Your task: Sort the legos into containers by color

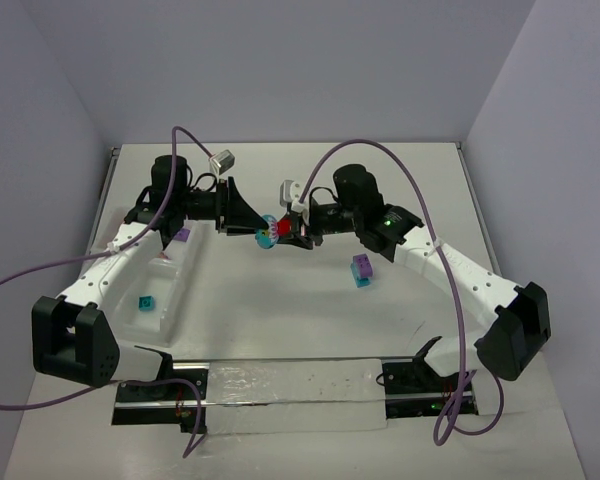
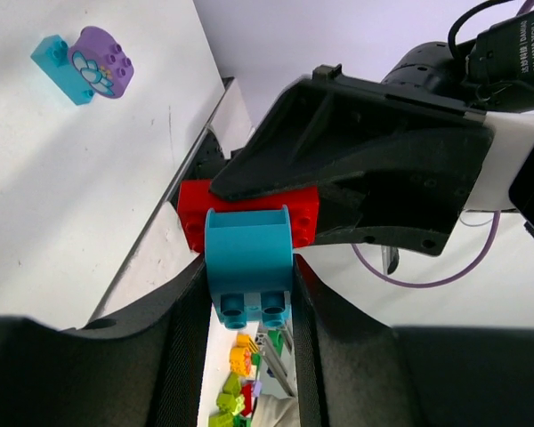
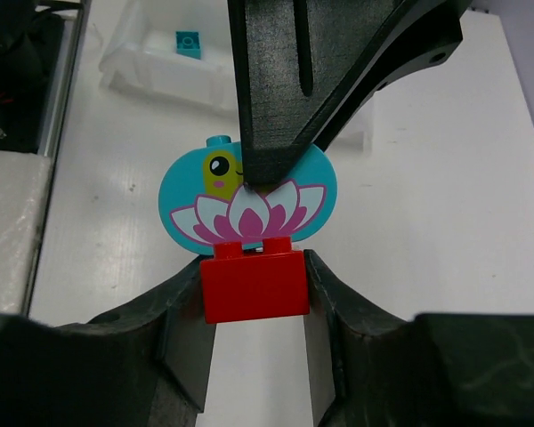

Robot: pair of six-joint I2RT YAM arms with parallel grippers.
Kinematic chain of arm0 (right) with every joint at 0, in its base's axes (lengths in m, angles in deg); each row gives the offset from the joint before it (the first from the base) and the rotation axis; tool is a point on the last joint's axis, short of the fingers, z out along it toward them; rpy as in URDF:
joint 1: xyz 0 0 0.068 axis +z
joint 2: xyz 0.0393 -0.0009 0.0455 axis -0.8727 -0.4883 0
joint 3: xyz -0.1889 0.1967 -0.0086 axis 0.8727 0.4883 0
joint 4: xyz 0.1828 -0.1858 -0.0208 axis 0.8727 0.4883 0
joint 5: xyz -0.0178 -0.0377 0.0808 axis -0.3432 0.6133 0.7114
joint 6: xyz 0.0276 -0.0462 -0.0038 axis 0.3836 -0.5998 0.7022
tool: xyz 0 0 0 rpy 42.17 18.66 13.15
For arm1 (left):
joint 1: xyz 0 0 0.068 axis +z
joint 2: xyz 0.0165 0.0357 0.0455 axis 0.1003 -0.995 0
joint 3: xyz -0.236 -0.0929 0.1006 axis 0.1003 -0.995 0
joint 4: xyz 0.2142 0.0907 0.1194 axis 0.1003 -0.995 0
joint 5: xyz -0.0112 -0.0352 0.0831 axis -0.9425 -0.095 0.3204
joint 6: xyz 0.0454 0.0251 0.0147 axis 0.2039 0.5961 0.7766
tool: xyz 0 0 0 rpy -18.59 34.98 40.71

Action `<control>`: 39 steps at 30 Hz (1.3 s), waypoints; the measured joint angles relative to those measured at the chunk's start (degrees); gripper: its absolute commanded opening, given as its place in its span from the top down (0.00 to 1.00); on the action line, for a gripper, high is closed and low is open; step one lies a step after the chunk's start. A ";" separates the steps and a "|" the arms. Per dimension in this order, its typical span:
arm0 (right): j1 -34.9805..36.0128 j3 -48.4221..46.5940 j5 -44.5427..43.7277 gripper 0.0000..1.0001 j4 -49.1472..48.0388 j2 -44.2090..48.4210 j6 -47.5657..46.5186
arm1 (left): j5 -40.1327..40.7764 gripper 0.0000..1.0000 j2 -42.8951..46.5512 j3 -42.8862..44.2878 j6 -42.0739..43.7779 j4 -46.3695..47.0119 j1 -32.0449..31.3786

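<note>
In the top view, both arms are meeting in the air over the middle of the bench [image 1: 280, 310], since a two-colour stack needs two grips to come apart. The left end effector [image 1: 264, 229] is pinching the cyan piece [image 1: 269, 236], and the right end effector [image 1: 289, 229] is closed on the red brick [image 1: 283, 227] joined to it. The tray [image 1: 176, 296] is lying well to the left, holding a loose cyan brick [image 1: 146, 302] and a purple brick [image 1: 182, 235] in separate compartments. A purple-and-cyan pair [image 1: 361, 270] is waiting on the bench under the right arm.

In the left wrist view, the left fingers are clamping the cyan piece by its sides, closed only to its width. The red brick is sitting on its far end, inside the other arm's jaws.

In the right wrist view, the right fingers are squeezing the red brick's flanks, while the round, lotus-printed cyan piece is standing above it. These opposed grips are probably setting up a pull apart, so each colour can go to its own compartment.
</note>
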 measured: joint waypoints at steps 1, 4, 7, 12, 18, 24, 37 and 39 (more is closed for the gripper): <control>0.00 0.02 -0.24 0.88 -0.13 0.00 -0.02 | -0.03 1.00 0.00 0.00 -0.12 -0.26 0.16; 0.00 0.06 -0.31 1.00 -0.23 -0.02 0.41 | 0.08 1.00 0.00 0.08 -0.08 -0.32 0.21; 0.00 0.67 -0.27 1.00 -1.44 -0.02 1.08 | 0.54 1.00 0.00 0.62 0.18 -1.37 0.31; -0.01 4.18 -1.44 1.00 -5.93 1.21 2.87 | 1.39 1.00 0.18 1.62 1.51 -4.60 2.18; -0.09 13.42 -2.29 1.00 -7.12 7.34 6.55 | 4.59 1.00 1.94 2.14 3.50 -10.28 11.45; -0.07 20.85 -4.58 1.00 -8.73 14.30 12.53 | 14.22 1.00 4.63 4.16 8.23 -22.95 20.63; -0.05 11.29 -13.38 1.00 -3.94 13.58 28.21 | 61.76 1.00 24.70 2.17 5.15 -48.82 28.63; 0.21 8.14 -15.42 1.00 -2.17 11.05 30.53 | 65.95 1.00 25.43 0.77 4.26 -51.26 28.63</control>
